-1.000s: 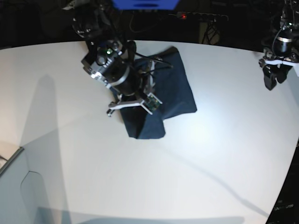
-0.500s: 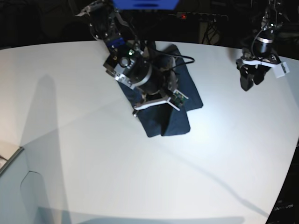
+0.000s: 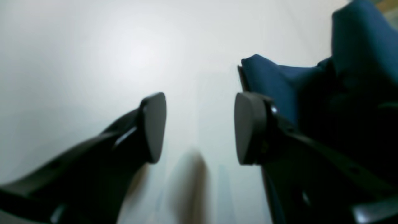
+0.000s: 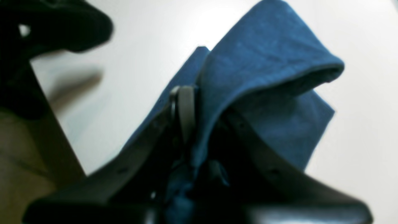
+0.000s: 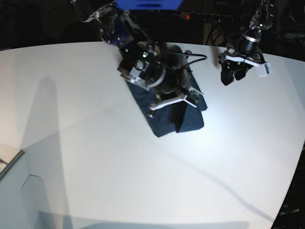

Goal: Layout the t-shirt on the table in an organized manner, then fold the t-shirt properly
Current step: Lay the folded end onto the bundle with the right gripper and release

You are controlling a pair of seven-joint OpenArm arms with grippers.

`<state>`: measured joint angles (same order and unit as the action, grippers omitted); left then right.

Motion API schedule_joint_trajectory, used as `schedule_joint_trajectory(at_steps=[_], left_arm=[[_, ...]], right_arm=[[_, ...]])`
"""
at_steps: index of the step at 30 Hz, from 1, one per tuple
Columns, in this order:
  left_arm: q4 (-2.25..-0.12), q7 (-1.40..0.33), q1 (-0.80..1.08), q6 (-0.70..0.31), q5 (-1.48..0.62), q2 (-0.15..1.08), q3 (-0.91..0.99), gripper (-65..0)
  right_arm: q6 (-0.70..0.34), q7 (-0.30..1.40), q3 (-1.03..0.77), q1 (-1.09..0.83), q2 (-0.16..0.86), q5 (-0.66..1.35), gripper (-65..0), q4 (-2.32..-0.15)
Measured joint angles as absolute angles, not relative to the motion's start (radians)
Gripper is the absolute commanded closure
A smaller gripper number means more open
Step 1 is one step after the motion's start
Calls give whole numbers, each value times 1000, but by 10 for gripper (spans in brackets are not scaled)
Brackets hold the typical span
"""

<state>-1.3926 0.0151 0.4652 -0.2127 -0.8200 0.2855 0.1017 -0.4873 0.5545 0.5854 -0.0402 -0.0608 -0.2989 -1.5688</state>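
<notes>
I see: t-shirt (image 5: 188, 121) on table (image 5: 95, 157); right gripper (image 4: 199, 109) pinching t-shirt fold; left gripper (image 3: 199, 127) beside t-shirt, jaws apart, empty.

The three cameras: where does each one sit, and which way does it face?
Base: high, looking down at the large white table; both arms show.
Left wrist: behind the open left tool, facing table.
Right wrist: behind the right tool, shut on the dark navy blue cloth t-shirt.
All share the t-shirt.
</notes>
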Motion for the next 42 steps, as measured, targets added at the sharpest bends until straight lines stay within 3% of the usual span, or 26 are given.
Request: schedule_joint_trajectory(at_steps=[4,9,12,16,19,23,28,30,42], left_arm=[[-1393,18,484,-220,-817,277,174,-338],[-1390,13,499,-220,-817,279,207,-338],[-1390,19,502,-220,-817,282,243,-338],[-1390,10,507,-220,-817,282,293,-338],[-1390,17,507,-221,-821,283,320,-338],[-1391,17,507,-220,-821,282,332,-338],[-1391,12,506,-220,-821,282,332,-338],[-1391,12,506,-220,-821,282,333,-338],[-1391,12,504,-220,-821,282,333,-338]], right_arm=[[-488,561,585,-25,-55,-300,-143,-1540],[-488,557,582,-32,-53,-302,-356,-1568],[-485,542,582,-80,-47,-300,-415,-1687],[-485,495,569,-100,-10,-292,-415,-1758],[-485,497,466,-100,-8,-296,-384,-1759],[-481,495,367,-94,-3,-302,-295,-1696],[-481,502,353,-102,-3,-299,-155,-1604],[-480,487,353,-118,-3,-300,-128,-1605],[-481,499,542,-187,3,-301,-123,-1512]])
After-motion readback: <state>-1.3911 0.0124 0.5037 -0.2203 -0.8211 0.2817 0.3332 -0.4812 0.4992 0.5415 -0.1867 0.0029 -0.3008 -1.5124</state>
